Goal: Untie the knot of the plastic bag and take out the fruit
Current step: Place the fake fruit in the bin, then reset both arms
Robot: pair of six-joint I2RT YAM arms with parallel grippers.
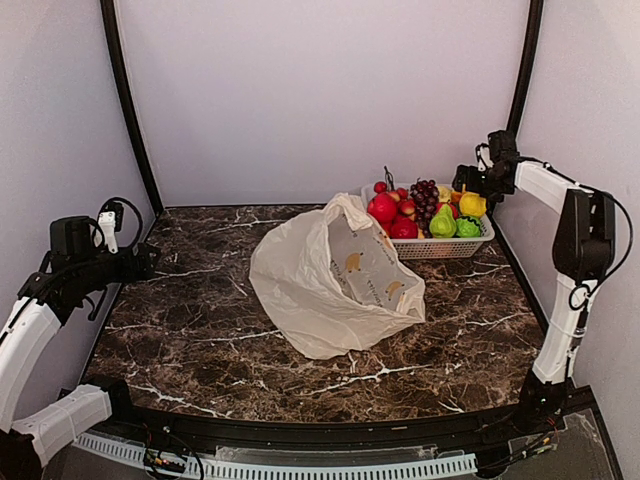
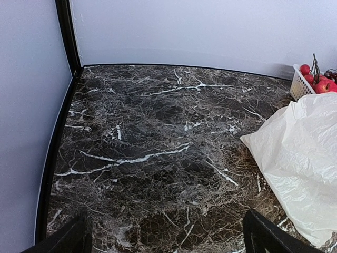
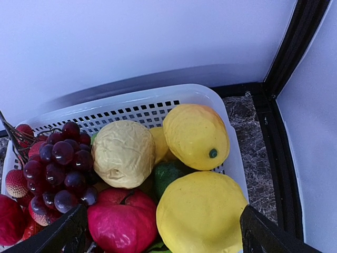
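The cream plastic bag [image 1: 335, 275] lies slack on the dark marble table, its mouth loose toward the basket; no knot shows. Its edge appears in the left wrist view [image 2: 300, 158]. The fruit [image 1: 425, 208] is piled in a white mesh basket [image 1: 450, 250]: purple grapes [image 3: 58, 168], a red fruit [image 3: 121, 221], yellow lemons [image 3: 196, 136], a cream wrinkled ball [image 3: 124, 153] and a green piece [image 3: 168, 174]. My right gripper [image 1: 465, 180] is open just above the basket's right end [image 3: 163, 237], holding nothing. My left gripper [image 1: 150, 262] is open and empty at the table's left edge [image 2: 168, 240], far from the bag.
The basket [image 3: 137, 100] stands in the back right corner against the wall, its corner also in the left wrist view [image 2: 300, 87]. Black frame posts [image 1: 125, 100] rise at both back corners. Bare marble [image 2: 158, 137] stretches between my left gripper and the bag.
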